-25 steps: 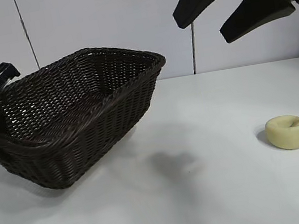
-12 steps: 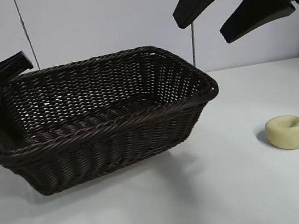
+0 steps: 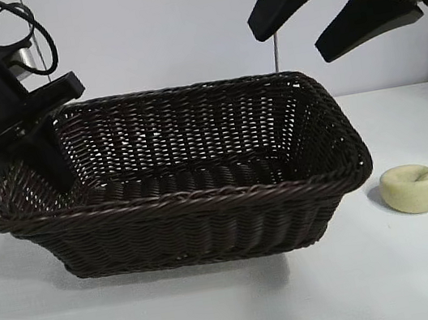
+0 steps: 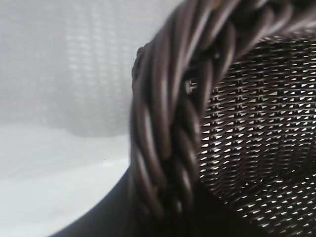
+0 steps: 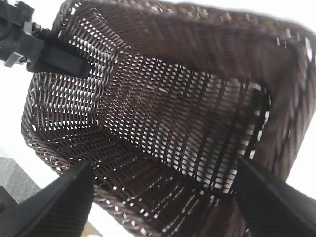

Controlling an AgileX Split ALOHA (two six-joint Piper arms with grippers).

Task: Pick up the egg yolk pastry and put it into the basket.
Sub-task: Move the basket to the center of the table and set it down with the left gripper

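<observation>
Even overhead lighting is flooding the white table (image 3: pixel 223 314), w/ the basket (image 3: pixel 206 210) casting a soft shadow in front. In the left wrist view the braided rim (image 4: pixel 168 123) is blurring out of focus. The right wrist view is blowing out to glare along its edges.

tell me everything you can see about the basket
The basket is a large rectangular one of dark-brown woven wicker, with flared sides, an open-weave bottom and a thick braided rim. It is held upright just above the white table, long side toward the exterior camera, and nothing lies in it. The left gripper grips its rim at the left end, one finger inside the wall. The egg yolk pastry lies on the table just off its right end, apart from it. The right gripper hangs open above its right end.
</observation>
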